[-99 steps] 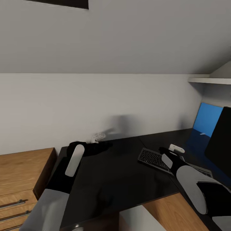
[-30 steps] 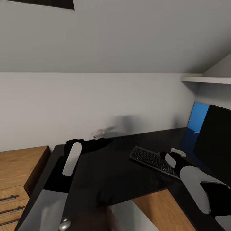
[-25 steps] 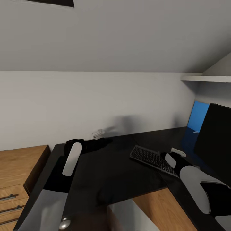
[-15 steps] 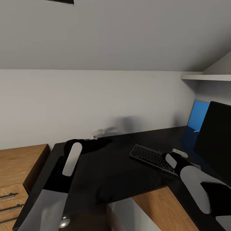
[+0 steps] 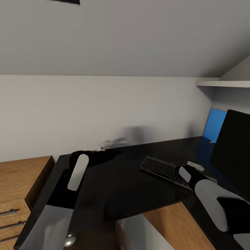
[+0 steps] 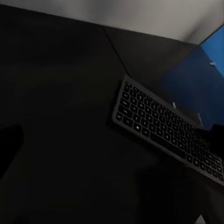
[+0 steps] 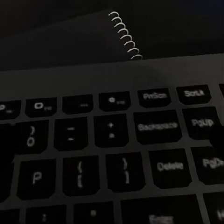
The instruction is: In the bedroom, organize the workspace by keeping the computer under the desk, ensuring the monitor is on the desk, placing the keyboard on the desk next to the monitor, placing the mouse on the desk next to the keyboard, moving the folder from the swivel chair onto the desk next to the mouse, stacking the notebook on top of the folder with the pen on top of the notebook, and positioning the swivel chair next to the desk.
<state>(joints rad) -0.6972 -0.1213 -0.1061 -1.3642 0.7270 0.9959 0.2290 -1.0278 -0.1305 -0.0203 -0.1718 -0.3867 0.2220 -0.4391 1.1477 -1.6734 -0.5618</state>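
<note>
At the far left of the head view stands a wooden chest [image 5: 21, 180] with bar handles, hard against the end of the black desk [image 5: 118, 187]. The left tool [image 5: 104, 145] lies stretched out low over the desk's back edge near the wall; whether its jaws stand open or closed cannot be told, since only a pale tip shows past the dark wrist. Toward the middle, the keyboard [image 5: 163, 171] lies flat on the desk, angled toward the corner, and the left wrist view shows most of it with bright blue beyond its far end. The right tool [image 5: 183, 171] sits low at the keyboard's right end, apparently resting on or just above the keys; the right wrist view looks straight down on the Backspace and Delete keys [image 7: 156, 126], with a white spiral binding [image 7: 125, 41], probably the notebook's, just past the keyboard's rim. Its jaws are hidden too, so their opening cannot be told. Beyond that end is the monitor [image 5: 231, 146] standing on the desk, and behind it the blue folder [image 5: 212, 125] upright against the wall. The step in hand looks like settling the keyboard beside the monitor; next the mouse wants placing alongside it.
</note>
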